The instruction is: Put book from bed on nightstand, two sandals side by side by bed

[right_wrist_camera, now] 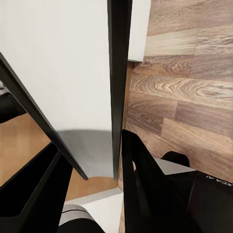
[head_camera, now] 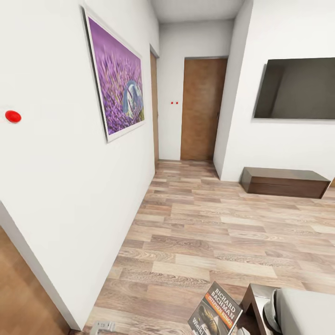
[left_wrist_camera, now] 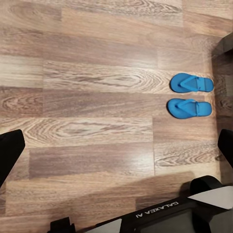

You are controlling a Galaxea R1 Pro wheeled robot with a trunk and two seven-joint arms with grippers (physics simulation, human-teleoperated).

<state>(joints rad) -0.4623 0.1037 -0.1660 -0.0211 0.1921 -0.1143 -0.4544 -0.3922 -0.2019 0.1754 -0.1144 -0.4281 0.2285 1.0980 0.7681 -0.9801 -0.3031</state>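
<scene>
The book (head_camera: 215, 311) rides upright at the head view's lower edge, apparently clamped in the right hand (right_wrist_camera: 114, 145) for carrying to a nightstand. The left hand (left_wrist_camera: 116, 145) hangs spread and empty over the floor (left_wrist_camera: 87, 97) — both sandals (left_wrist_camera: 190, 95) already lie side by side there.

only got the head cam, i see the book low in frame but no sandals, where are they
observer: The left wrist view has one sandal right beside the other sandal, parallel, flat on the plank floor.
operator: left hand holding anything
observer: No. The left gripper is open and empty, with its fingers spread wide above the floor.
operator: and the book, properly gripped?
observer: The right wrist view shows the book edge-on between the fingers of the right gripper, so it looks held.
</scene>
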